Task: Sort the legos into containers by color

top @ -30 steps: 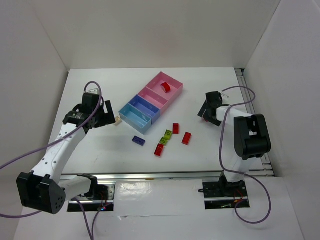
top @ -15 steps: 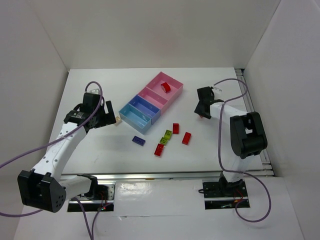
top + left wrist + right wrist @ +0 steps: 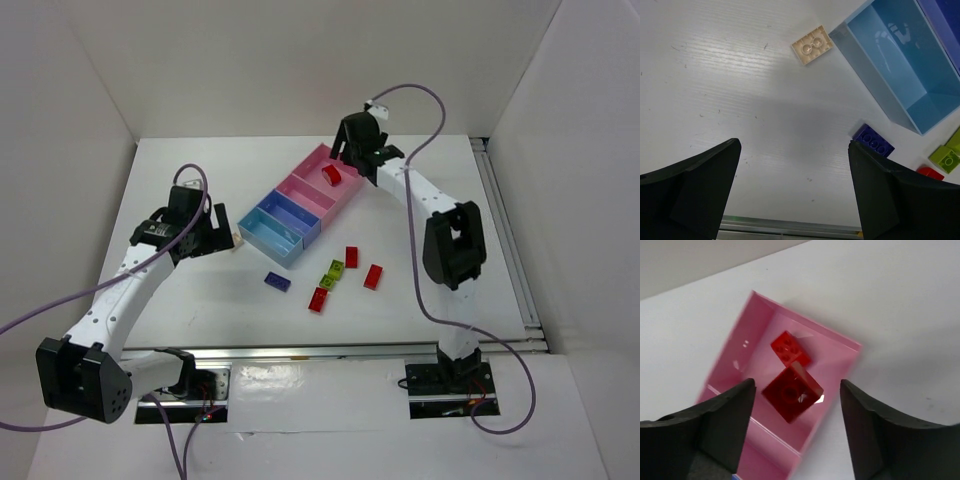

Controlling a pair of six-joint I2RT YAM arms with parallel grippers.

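Holds right pincer (image 3: 796,385) spread wide, gripping nothing, over end pink tray (image 3: 735,360): one red lego (image 3: 791,348) inside, second red lego (image 3: 792,391) loose between the jaws. Hangs left pincer (image 3: 794,145) even wider, empty, above bench (image 3: 740,100) near tan lego (image 3: 812,44) beside light blue tray (image 3: 890,65).

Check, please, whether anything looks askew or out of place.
In the far pink tray, one red brick looks tilted, not flat, under the open right end effector, beside a second red brick. I cannot tell whether it is resting or falling.
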